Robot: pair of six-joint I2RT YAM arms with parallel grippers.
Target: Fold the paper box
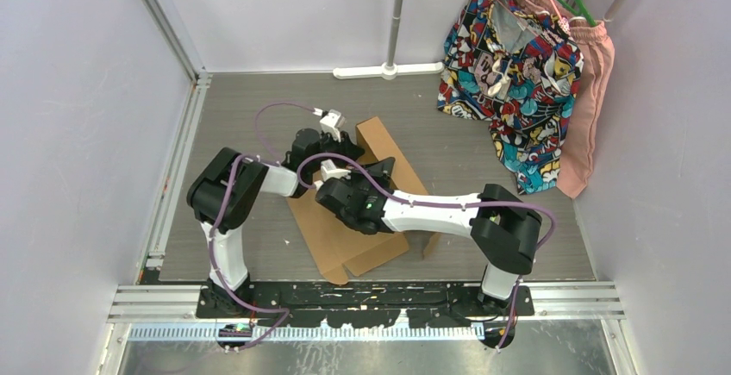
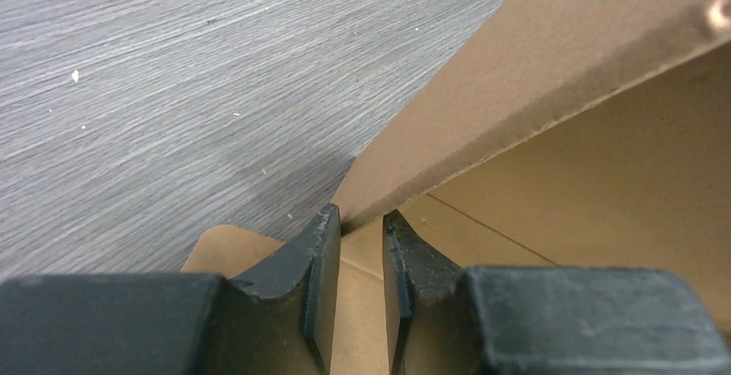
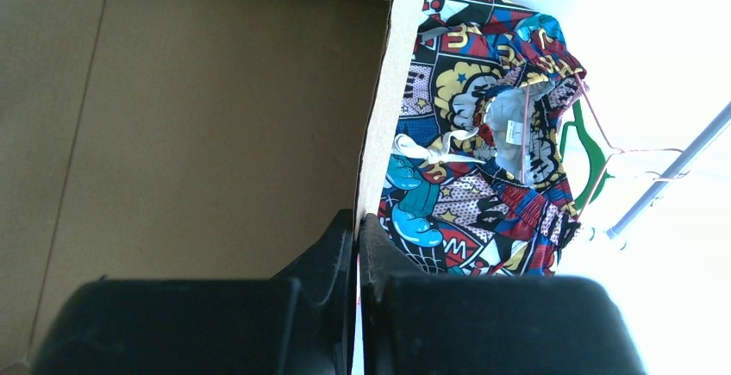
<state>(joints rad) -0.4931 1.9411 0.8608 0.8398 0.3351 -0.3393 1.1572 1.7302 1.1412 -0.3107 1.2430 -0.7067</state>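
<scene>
The paper box (image 1: 332,241) is a brown cardboard sheet lying in the middle of the grey table, with a flap (image 1: 377,136) raised at its far end. In the top view my left gripper (image 1: 346,147) sits at the left foot of that raised part. The left wrist view shows my left gripper (image 2: 360,218) narrowly open, the lower corner of a standing cardboard wall (image 2: 517,73) right at its tips. My right gripper (image 1: 382,168) is over the sheet. In its wrist view the right gripper (image 3: 356,218) is shut on the thin edge of an upright flap (image 3: 379,116).
Comic-print drawstring shorts and a pink garment (image 1: 590,99) hang on a rack at the back right. A white stand base (image 1: 388,71) lies along the back wall. Metal rails (image 1: 177,159) border the table's left side.
</scene>
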